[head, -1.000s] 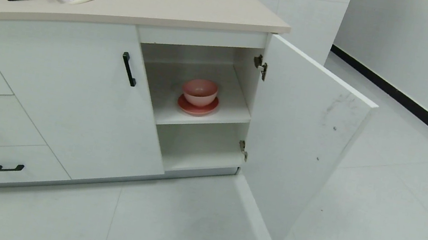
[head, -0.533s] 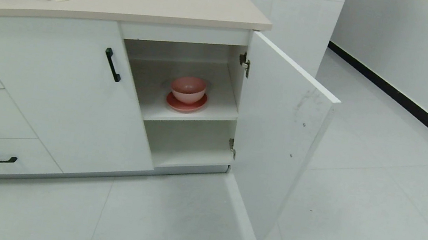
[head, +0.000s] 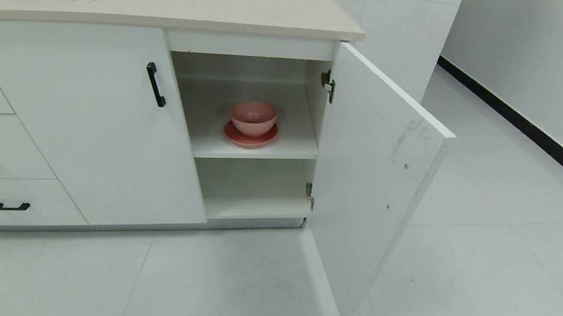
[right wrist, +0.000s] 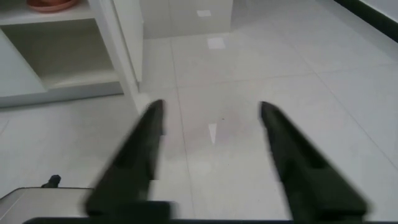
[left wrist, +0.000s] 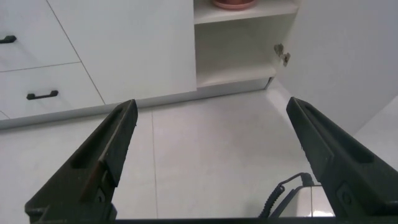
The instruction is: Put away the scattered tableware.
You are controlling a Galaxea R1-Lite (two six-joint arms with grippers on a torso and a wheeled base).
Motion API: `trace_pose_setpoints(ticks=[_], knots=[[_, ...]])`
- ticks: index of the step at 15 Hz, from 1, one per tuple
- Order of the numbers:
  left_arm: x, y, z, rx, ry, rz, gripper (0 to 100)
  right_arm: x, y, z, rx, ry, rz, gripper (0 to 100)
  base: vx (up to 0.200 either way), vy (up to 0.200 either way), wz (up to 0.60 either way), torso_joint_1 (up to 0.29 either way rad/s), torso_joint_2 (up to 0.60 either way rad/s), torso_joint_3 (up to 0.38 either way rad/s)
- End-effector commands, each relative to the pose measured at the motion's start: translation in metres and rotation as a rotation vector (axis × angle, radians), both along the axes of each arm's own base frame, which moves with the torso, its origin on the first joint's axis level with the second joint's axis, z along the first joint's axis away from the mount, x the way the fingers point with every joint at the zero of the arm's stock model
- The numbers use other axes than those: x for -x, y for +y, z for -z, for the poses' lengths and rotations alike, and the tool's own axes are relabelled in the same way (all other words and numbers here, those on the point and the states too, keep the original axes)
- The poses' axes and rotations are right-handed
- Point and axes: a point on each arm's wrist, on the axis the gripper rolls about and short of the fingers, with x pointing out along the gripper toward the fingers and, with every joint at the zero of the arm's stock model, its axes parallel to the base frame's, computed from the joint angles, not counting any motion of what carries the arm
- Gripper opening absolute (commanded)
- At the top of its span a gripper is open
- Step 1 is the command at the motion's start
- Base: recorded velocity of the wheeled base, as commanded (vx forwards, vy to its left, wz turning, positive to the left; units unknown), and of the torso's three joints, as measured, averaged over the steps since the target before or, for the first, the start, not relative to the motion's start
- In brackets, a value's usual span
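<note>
Pink bowl [head: 253, 117] atop red plate [head: 247, 142]

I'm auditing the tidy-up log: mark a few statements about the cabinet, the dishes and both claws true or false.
The pink round bowl sits on the flat red plate. True.
Both stand on the white cabinet's lower shelf. False: on the upper shelf.
The cabinet's right door is shut. False: it stands open.
The left claw is open and empty. True.
The right claw grips a spoon. False: it is open and empty.
</note>
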Motion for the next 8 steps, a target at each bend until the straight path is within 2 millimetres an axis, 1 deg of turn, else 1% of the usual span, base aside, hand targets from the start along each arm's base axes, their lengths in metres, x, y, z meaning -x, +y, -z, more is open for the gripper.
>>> trace_pose_setpoints(ticks=[1,3,4,5,6,7,8], knots=[[0.000,0.000,0.000,0.005,-0.001,0.000,100,0.000,0.000,0.000,0.001,0.002,-0.001,0,0.000,0.000,0.00,0.000,0.00,0.000],[0.000,0.000,0.000,0.019,-0.001,-0.003,100,0.000,0.000,-0.001,-0.002,-0.005,-0.010,0,0.000,0.000,0.00,0.000,0.00,0.000],[0.000,0.000,0.000,0.019,-0.001,-0.017,100,0.000,0.000,-0.007,-0.006,-0.072,-0.012,0,0.000,0.000,0.00,0.000,0.00,0.000],[0.000,0.001,0.000,0.027,-0.003,-0.024,100,0.002,0.000,-0.019,-0.003,-0.190,-0.013,0,0.000,0.000,0.00,0.000,0.00,0.000],[0.000,0.001,0.000,0.031,-0.003,-0.026,100,0.003,0.001,-0.027,0.007,-0.262,-0.037,0,0.000,0.000,0.00,0.000,0.00,0.000],[0.000,0.001,0.000,0.033,-0.003,-0.023,100,0.000,0.002,-0.032,0.014,-0.235,-0.113,0,0.000,0.000,0.00,0.000,0.00,0.000],[0.000,0.001,0.000,0.033,-0.003,-0.024,100,-0.007,0.003,-0.047,0.014,-0.182,-0.183,0,0.000,0.000,0.00,0.000,0.00,0.000]])
